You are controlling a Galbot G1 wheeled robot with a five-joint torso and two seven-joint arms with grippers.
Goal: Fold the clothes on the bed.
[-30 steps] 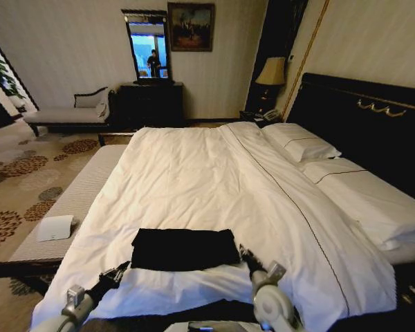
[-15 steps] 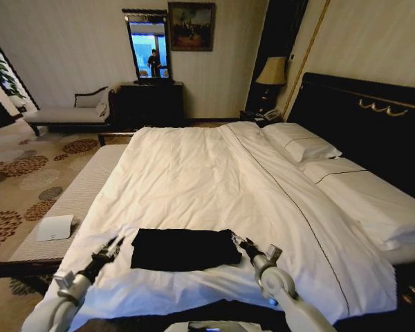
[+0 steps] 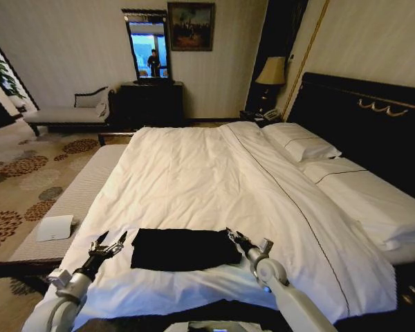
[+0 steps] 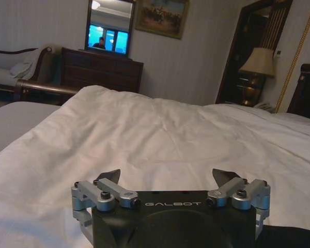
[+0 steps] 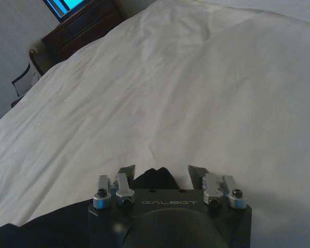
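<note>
Fingers on both grippers are spread apart and hold nothing. From where I stand, the black T-shirt point(image 3: 185, 249) lies folded into a flat, wide rectangle on the white duvet point(image 3: 194, 180), close to the near long side of the bed point(image 3: 373, 124) and far from the pillows point(image 3: 301, 145) at the dark headboard. The left gripper point(image 3: 109, 245) hangs just off the shirt's left edge, apart from the cloth, its open fingers point(image 4: 109, 175) pointing across the bed over bare duvet. The right gripper point(image 3: 234, 237) sits at the shirt's far right corner, and a peak of black fabric point(image 5: 156, 178) shows between its parted fingers point(image 5: 127, 171); whether they touch it I cannot tell. Both arms reach in from the long side of the bed.
</note>
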